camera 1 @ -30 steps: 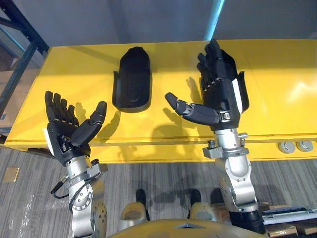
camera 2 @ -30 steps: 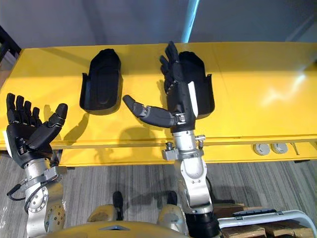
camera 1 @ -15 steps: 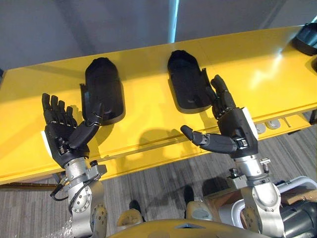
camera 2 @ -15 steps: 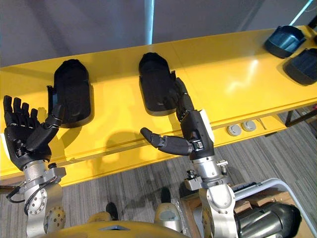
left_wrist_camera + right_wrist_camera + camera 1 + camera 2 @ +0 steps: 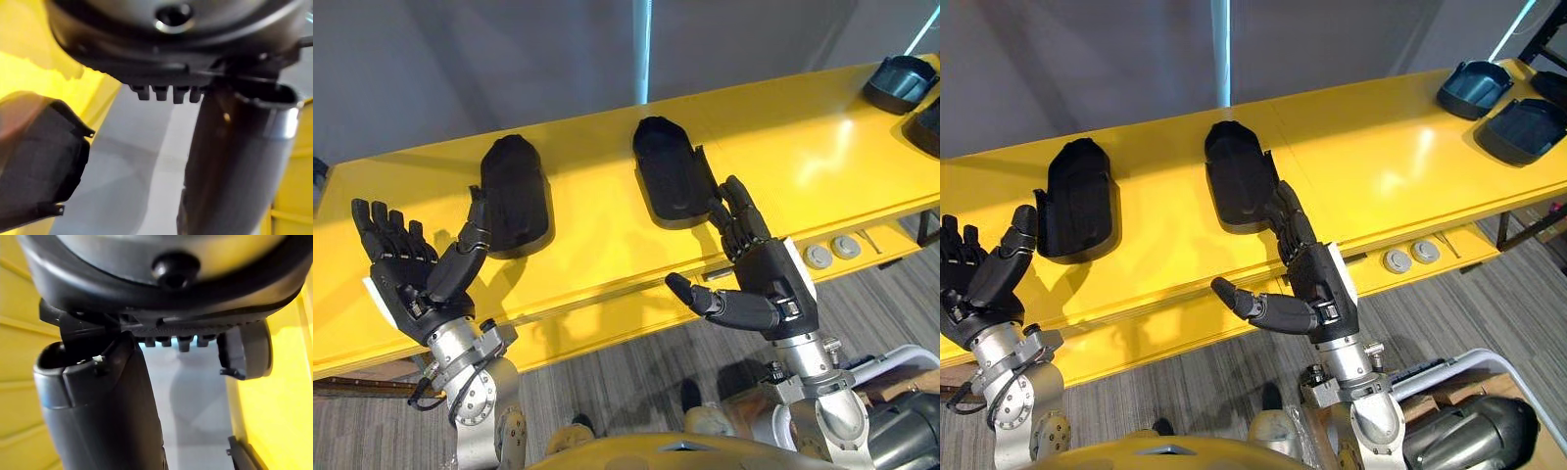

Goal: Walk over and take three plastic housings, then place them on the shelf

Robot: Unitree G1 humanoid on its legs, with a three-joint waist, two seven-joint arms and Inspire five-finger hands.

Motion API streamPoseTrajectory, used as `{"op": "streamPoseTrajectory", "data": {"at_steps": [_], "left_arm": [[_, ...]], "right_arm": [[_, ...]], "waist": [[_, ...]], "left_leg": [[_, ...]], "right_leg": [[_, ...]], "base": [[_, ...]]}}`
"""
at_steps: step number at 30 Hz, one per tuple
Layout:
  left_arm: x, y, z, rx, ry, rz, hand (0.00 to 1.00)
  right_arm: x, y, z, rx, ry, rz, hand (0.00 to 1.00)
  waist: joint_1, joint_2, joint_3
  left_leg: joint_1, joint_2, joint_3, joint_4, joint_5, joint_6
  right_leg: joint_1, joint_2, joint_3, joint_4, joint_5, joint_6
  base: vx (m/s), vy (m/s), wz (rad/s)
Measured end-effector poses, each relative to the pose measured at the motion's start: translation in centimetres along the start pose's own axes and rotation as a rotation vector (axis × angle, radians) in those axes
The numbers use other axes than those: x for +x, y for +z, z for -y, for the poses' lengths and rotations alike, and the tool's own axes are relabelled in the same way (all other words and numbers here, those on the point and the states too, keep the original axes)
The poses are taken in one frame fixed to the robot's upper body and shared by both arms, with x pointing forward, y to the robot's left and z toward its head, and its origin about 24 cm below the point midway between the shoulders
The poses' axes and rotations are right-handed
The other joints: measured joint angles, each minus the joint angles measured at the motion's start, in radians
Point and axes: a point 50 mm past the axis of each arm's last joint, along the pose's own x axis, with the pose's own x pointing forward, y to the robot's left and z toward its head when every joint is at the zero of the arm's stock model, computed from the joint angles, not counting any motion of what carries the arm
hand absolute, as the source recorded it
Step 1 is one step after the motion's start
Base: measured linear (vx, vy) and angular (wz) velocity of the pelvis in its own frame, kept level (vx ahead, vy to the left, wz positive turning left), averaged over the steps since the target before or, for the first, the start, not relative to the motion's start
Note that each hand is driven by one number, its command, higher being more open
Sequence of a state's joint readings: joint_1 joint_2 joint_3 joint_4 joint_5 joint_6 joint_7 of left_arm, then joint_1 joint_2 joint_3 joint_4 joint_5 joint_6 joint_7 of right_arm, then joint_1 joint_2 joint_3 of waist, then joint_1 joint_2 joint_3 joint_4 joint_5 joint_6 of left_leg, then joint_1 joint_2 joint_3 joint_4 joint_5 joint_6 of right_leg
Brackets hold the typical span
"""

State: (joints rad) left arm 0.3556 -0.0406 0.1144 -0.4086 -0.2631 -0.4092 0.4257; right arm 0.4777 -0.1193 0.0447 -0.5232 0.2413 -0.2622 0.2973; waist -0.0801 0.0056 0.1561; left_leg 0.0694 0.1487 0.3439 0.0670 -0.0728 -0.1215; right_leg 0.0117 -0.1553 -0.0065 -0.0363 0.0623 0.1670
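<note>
Left eye view: long glossy yellow counter (image 5: pixel 597 235) against a plain grey wall (image 5: pixel 460 69) with a pale blue vertical strip (image 5: pixel 643 49); grey plank floor (image 5: pixel 626 367) below, and round silver fittings (image 5: pixel 818 257) on the front edge. Left housing (image 5: pixel 514 191) and middle housing (image 5: pixel 671 181), both black, lying flat and well apart on the counter, with far housings (image 5: pixel 1474 88) at its right end. Left robot hand (image 5: pixel 411 284) and right robot hand (image 5: pixel 769 289) at the near edge, fingers spread apart and holding nothing, the left thumb by the left housing and the right fingertips near the middle housing.
</note>
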Motion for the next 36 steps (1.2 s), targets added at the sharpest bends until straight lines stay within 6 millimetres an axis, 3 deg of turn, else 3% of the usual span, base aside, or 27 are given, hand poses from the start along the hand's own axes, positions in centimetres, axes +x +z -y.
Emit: {"op": "streamPoseTrajectory", "data": {"at_steps": [6,12,36], "left_arm": [[0.2,1.3,0.5,-0.028,-0.015,0.052,1.00],[0.2,1.3,0.6,-0.031,-0.016,0.055,1.00],[0.2,1.2,0.8,-0.031,-0.049,0.048,1.00]], "right_arm": [[1.3,-1.2,0.2,-0.004,-0.063,-0.010,1.00],[1.7,-2.9,0.6,0.018,-0.149,-0.052,1.00],[2.9,-3.1,0.3,-0.034,-0.185,-0.038,1.00]], "waist": [[0.008,-0.008,-0.009],[0.029,-0.007,-0.009],[0.050,-0.003,-0.026]], "left_leg": [[-0.027,-0.001,-0.034,0.002,0.012,0.001],[-0.027,-0.003,-0.055,0.000,0.017,0.003],[-0.026,-0.019,-0.080,-0.022,0.046,0.011]], "right_leg": [[-0.007,-0.002,-0.029,0.000,0.000,0.000],[0.005,-0.003,-0.050,0.000,0.000,-0.001],[0.008,-0.018,-0.075,0.014,0.000,-0.006]], "base": [[-0.01,-0.022,0.15],[-0.01,-0.011,0.10],[-0.02,-0.002,0.03]]}}
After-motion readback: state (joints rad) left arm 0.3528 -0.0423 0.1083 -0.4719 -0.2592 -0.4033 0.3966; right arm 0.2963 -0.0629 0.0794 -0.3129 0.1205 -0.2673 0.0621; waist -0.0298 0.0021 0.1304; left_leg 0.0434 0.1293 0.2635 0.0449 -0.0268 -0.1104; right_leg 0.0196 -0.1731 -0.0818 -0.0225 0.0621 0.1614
